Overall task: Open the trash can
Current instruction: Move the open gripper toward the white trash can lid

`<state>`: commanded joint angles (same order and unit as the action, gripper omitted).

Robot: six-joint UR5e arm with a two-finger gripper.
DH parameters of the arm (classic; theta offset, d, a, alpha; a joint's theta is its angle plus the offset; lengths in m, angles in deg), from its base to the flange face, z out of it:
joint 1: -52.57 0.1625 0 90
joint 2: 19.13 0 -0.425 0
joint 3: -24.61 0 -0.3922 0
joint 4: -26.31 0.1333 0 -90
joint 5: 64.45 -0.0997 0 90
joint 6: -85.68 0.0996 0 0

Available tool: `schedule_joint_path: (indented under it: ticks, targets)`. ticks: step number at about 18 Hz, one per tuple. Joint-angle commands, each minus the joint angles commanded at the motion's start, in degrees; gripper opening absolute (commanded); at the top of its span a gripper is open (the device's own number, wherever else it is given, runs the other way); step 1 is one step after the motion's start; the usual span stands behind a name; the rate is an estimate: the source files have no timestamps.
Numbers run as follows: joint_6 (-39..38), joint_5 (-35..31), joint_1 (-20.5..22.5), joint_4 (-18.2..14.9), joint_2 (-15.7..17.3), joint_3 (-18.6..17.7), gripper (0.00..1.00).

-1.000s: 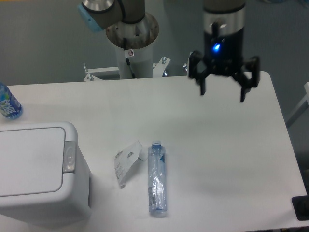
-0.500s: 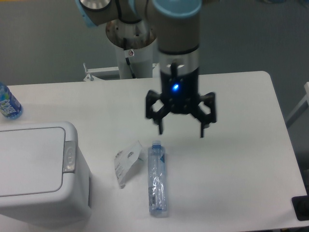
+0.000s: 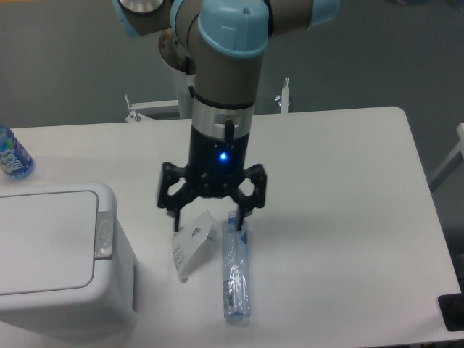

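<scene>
Camera view puts the trash can (image 3: 54, 257) at about 8 o'clock from the gripper (image 3: 211, 215), which hangs spread wide and empty above a paper scrap (image 3: 190, 243) and clear bottle (image 3: 235, 270) on the tabletop (image 3: 341, 217). Its lid is down, long axis 9-to-3; its left side is cut off.

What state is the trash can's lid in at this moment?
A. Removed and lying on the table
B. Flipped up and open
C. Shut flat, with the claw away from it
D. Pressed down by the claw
C. The lid of the trash can lies flat and shut, while the open claw hangs to its right over the paper label and the clear plastic bottle, not touching the bin.
</scene>
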<state>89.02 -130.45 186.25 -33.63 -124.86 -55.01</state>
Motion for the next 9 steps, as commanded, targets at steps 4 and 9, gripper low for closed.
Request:
schedule_joint_path:
  ticks: [4,9]
  targets:
    - [-1.67,0.18,-1.50,0.27,-0.09,0.00,1.00]
    - [-2.02,0.18,-2.99,0.27,-0.44,-0.27,1.00]
